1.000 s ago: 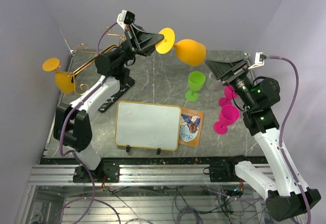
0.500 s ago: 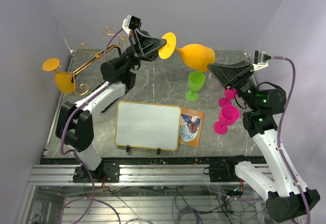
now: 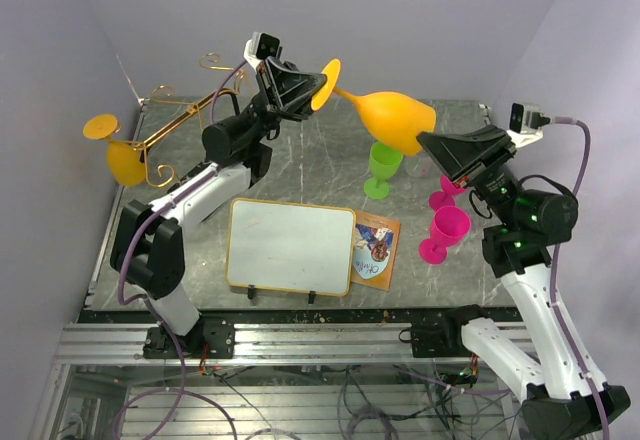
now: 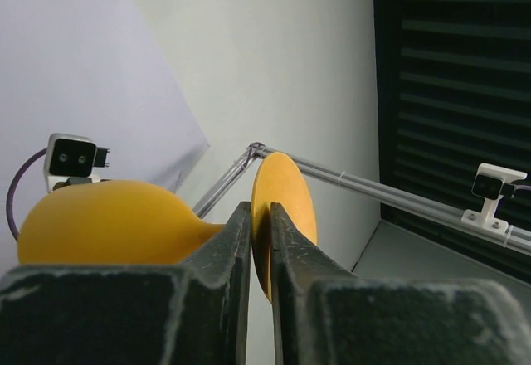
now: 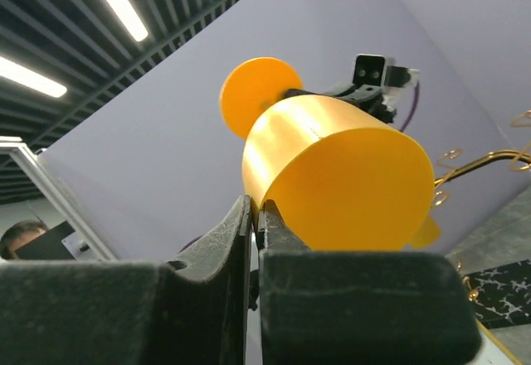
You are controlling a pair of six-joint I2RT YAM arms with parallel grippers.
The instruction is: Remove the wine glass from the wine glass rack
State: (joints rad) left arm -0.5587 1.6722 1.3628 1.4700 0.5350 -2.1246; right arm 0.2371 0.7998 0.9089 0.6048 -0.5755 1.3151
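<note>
You are looking into a box of pale purple flat walls [image 3: 400,20]. They stand at the back and on both sides. A dark grey stone-look table top [image 3: 300,165] with thin white lines lies at the bottom. Silver metal rails [image 3: 300,340] run along its near edge, and loose thin wires [image 3: 360,400] hang under them. Look up from the wrist views and you see a dark slatted ceiling [image 4: 456,91]. Long white strip lights [image 5: 124,4] shine there, and a thin silver pipe [image 4: 398,192] crosses below it.
</note>
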